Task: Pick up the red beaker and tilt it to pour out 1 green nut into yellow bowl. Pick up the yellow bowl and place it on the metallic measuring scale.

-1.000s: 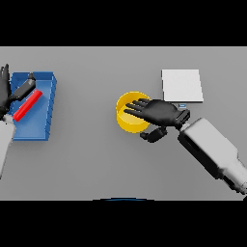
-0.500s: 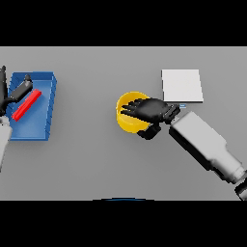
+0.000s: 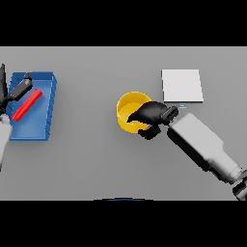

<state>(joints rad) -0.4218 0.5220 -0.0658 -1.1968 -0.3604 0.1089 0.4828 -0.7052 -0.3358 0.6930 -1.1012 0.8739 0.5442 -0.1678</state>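
Note:
The yellow bowl (image 3: 128,110) stands at mid-table. My right hand (image 3: 150,115) is at its right rim, fingers curled over the edge and the thumb below, gripping the rim. What lies inside the bowl is partly hidden by the hand. The metallic measuring scale (image 3: 182,85) is a pale square plate behind and right of the bowl. The red beaker (image 3: 27,105) lies on its side in a blue tray (image 3: 41,126) at the far left. My left hand (image 3: 16,92) hovers over the tray's back left, fingers relaxed, holding nothing.
The blue tray's walls rise around the beaker at the left edge of the table. My right forearm (image 3: 202,147) slants from the lower right towards the bowl, just in front of the scale.
My right hand went from lying spread over the bowl to curling onto its right rim, and the forearm swung a little. The left hand, beaker and bowl stayed put.

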